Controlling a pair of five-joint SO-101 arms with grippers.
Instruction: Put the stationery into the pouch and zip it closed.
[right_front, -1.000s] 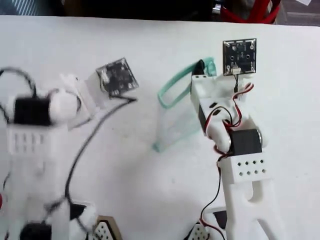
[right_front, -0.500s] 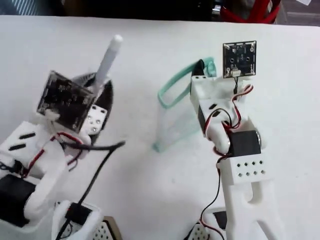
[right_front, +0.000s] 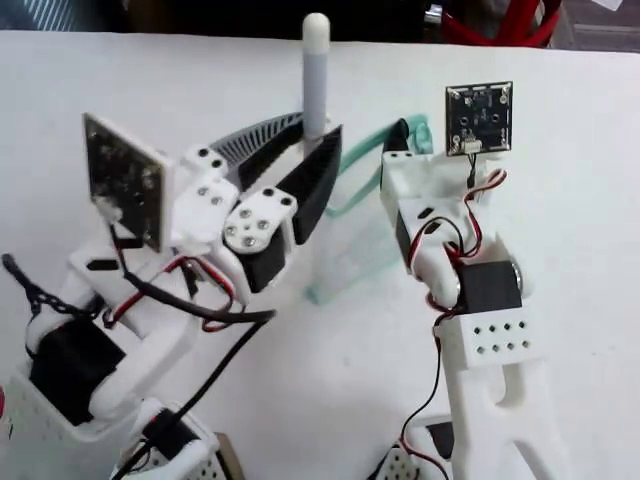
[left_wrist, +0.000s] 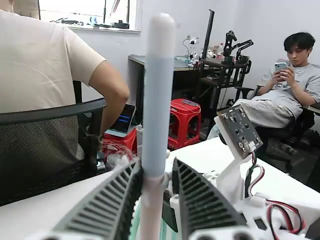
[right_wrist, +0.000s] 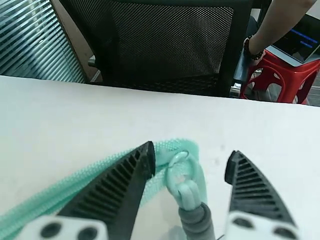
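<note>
High view: L gripper (right_front: 318, 130) clamped on white pale-blue pen (right_front: 316, 70), held upright beside clear teal-zip pouch (right_front: 345, 255) on table. R gripper (right_wrist: 192, 150) jaws apart, straddling zip pull (right_wrist: 184, 192), gripping nothing. Step: pen insertion. Next: tip pen into pouch mouth, release.

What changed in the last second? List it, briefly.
The left claw, shut on the pen, swung in toward the pouch, and the pen went from tilted to upright. The right claw and the pouch stayed put.
</note>
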